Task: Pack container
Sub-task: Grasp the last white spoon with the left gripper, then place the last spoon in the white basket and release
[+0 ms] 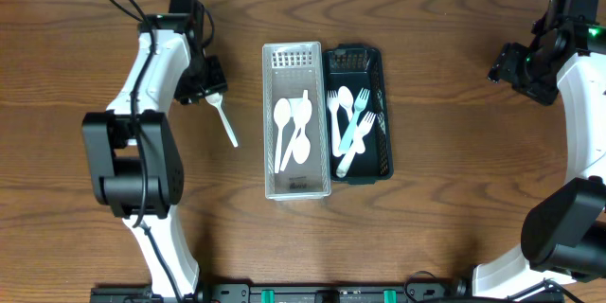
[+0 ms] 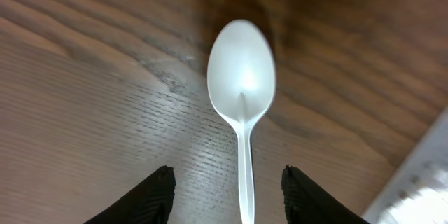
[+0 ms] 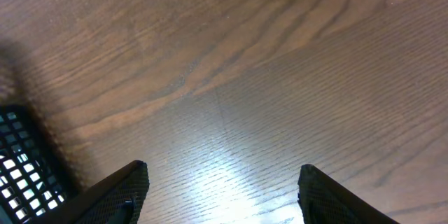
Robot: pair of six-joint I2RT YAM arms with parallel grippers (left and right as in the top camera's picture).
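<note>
A white plastic spoon (image 1: 225, 121) lies loose on the wood table, left of the bins. In the left wrist view the spoon (image 2: 241, 77) lies bowl away from me, with its handle running back between my fingers. My left gripper (image 2: 227, 171) is open above the handle without touching it; it also shows in the overhead view (image 1: 206, 83). A clear bin (image 1: 296, 189) holds white spoons (image 1: 294, 128). A dark green bin (image 1: 383, 104) beside it holds forks (image 1: 350, 123). My right gripper (image 3: 222, 166) is open and empty over bare table at the far right (image 1: 516, 64).
The two bins stand side by side at the table's middle. The clear bin's edge shows at the lower right of the left wrist view (image 2: 420, 175). The dark bin's mesh corner shows at the lower left of the right wrist view (image 3: 17, 154).
</note>
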